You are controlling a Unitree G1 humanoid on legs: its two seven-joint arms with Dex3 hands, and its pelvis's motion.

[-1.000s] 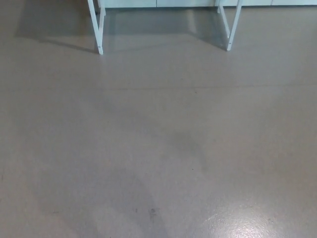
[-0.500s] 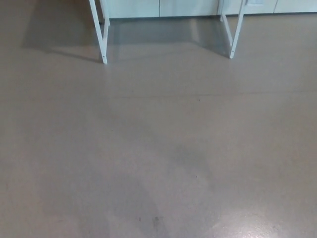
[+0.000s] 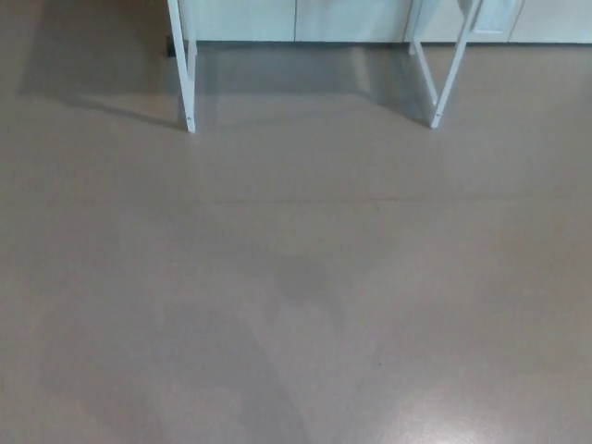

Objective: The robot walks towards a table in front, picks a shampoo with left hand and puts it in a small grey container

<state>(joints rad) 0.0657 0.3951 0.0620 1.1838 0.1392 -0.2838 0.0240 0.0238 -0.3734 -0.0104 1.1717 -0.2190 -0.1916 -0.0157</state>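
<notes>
Only the lower part of the table shows in the head view: a white left leg point(image 3: 183, 69) and a white right leg point(image 3: 449, 79) stand on the grey floor at the top of the picture. The tabletop, the shampoo and the small grey container are out of view. Neither of my hands nor any part of my arms shows.
Grey-brown floor point(image 3: 296, 296) fills nearly the whole picture between me and the table legs. Pale cabinet fronts point(image 3: 296, 18) run along the top edge behind the legs. A bright reflection lies on the floor at the bottom right.
The whole picture has shifted: the table legs and cabinets now sit lower in the frame, so the camera has moved. No object has visibly moved on its own.
</notes>
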